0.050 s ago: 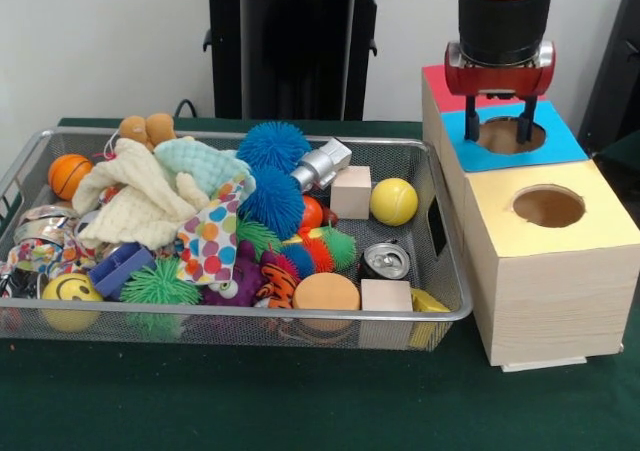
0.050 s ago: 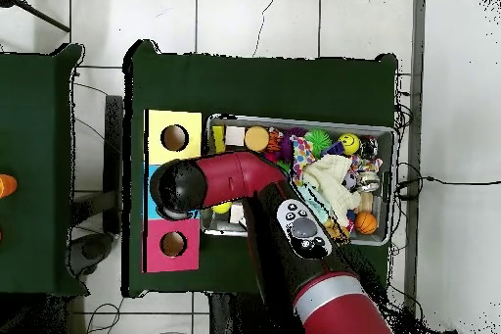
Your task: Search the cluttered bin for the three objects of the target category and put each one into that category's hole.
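My gripper point(image 1: 498, 123) hangs open just above the blue section's hole point(image 1: 510, 134) of the wooden box, and I see nothing between its fingers. In the overhead view the arm's black wrist point(image 2: 177, 191) covers that hole and the gripper. The wire bin point(image 1: 440, 233) to the left holds a yellow ball point(image 1: 394, 201), two wooden cubes point(image 1: 351, 192) point(image 1: 386, 296), a crushed can point(image 1: 385, 261), an orange basketball point(image 1: 69, 174), a yellow smiley ball point(image 1: 70, 296), blue spiky balls point(image 1: 273, 148), a silver toy point(image 1: 322, 163) and cloths point(image 1: 140, 201).
The box also has a yellow section with a hole point(image 1: 548, 206) nearest the camera and a red section point(image 1: 438, 79) behind the blue one. An orange disc point(image 1: 325, 292), a green spiky ball point(image 1: 160, 283) and a blue block point(image 1: 122, 267) lie along the bin's front.
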Robot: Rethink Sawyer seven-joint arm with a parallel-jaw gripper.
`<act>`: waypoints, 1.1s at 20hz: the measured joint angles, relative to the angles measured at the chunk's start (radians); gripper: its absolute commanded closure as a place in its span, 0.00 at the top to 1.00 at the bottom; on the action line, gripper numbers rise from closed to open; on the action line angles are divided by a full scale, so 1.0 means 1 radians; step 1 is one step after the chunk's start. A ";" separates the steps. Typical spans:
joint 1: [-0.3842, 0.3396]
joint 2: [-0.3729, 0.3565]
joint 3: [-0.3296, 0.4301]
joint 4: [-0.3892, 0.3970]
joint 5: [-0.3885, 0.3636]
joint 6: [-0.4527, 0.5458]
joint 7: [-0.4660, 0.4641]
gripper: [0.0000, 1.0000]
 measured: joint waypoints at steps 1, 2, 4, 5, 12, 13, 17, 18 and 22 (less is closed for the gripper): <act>-0.003 0.005 0.008 -0.010 -0.009 0.019 0.000 1.00; -0.004 0.008 0.012 -0.015 -0.012 0.026 0.000 1.00; -0.006 0.014 0.022 -0.026 -0.021 0.046 0.000 1.00; -0.008 0.017 0.026 -0.030 -0.022 0.053 0.000 1.00; -0.041 0.042 0.077 -0.049 -0.035 0.102 0.000 1.00; -0.044 0.044 0.081 -0.050 -0.036 0.106 0.000 1.00; -0.058 0.052 0.095 -0.055 -0.041 0.120 0.000 1.00; -0.061 0.053 0.098 -0.057 -0.044 0.124 0.000 1.00; -0.064 0.055 0.114 -0.060 -0.064 0.134 0.000 1.00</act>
